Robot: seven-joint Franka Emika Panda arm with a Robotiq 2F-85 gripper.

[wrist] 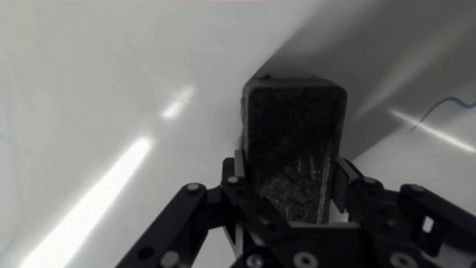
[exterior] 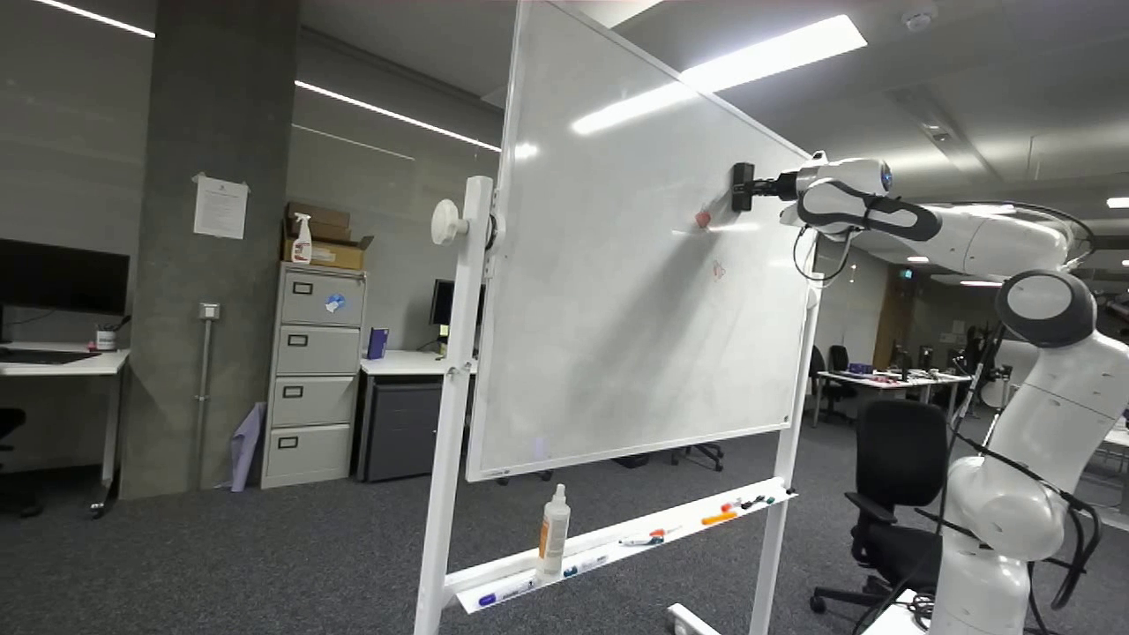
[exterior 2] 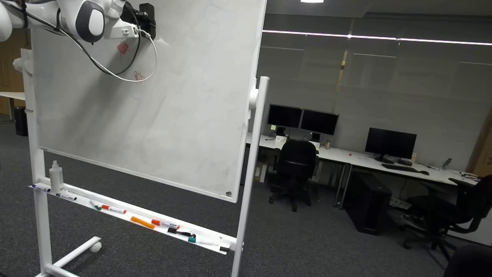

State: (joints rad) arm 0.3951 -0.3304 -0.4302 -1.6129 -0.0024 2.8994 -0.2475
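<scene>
A black block-shaped eraser (wrist: pixel 293 123) is pinched between the fingers of my gripper (wrist: pixel 290 167), one pad pressed on each of its long sides. Seen in both exterior views, the eraser (exterior: pixel 743 186) stands upright at the upper part of the whiteboard (exterior: pixel 617 265). Its face is against the board or very close to it; contact itself is hidden. Below it in an exterior view are a red scribble (exterior 2: pixel 122 47) and a fainter red outline (exterior 2: pixel 139 77). A wavy blue line (wrist: pixel 446 102) shows to the right in the wrist view.
A tray (exterior 2: pixel 119 215) under the board carries several markers, with a spray bottle (exterior: pixel 553 534) at one end. White posts (exterior: pixel 454 397) frame the board. A cable (exterior 2: pixel 155 57) loops from the wrist in front of it. An office chair (exterior: pixel 900 494) stands behind the arm.
</scene>
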